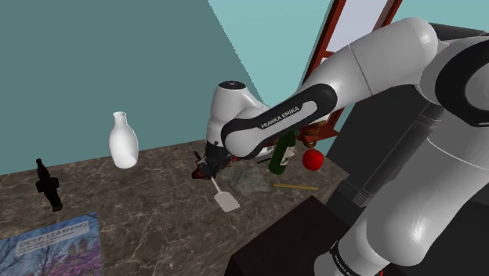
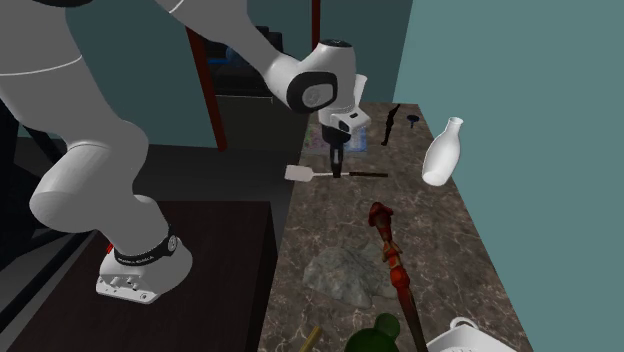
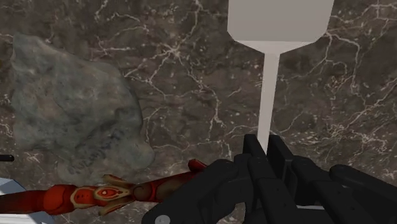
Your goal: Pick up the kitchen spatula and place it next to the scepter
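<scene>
While pinching its fingers narrow on the thin pale handle of the kitchen spatula, holds the white blade out from the gripper over the dark marble counter. Hangs near the end of the red scepter, with a grey stone just beyond.

In the shoulder view, a dark marbled desk carries a white vase at centre left, a black bottle at far left and a magazine at lower left. A grey stone, green bottle, red ball and yellow stick sit right of centre.
</scene>
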`<state>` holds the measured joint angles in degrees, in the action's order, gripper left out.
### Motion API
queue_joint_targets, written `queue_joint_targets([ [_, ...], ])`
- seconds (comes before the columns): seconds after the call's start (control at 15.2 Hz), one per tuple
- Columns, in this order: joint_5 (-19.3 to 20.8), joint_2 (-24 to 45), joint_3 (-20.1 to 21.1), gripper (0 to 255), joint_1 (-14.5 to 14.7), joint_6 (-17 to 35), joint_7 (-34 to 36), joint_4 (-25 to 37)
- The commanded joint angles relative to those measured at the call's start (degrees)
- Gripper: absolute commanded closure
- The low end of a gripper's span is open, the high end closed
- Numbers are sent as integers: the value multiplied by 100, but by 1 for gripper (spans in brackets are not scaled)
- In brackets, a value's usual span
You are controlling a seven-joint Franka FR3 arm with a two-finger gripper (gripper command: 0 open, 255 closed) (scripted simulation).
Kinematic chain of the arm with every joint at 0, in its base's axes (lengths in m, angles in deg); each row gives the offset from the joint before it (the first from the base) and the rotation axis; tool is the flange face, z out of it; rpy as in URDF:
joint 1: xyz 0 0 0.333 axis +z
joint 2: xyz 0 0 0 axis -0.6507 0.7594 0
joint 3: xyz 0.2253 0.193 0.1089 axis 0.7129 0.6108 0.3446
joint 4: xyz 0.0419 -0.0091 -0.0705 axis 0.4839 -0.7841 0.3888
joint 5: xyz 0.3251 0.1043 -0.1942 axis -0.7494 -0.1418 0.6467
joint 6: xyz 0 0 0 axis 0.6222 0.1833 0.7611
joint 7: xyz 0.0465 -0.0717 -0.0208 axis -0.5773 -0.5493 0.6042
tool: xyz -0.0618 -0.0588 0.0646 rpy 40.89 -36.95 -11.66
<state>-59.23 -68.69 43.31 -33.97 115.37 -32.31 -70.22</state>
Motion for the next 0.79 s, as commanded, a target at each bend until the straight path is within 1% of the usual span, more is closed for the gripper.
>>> queue_joint_targets([
  [0.0,-86,-140,3,255,-2,-168,-68,35],
  [0.73,-365,-701,-22,255,11,-1036,-292,375],
])
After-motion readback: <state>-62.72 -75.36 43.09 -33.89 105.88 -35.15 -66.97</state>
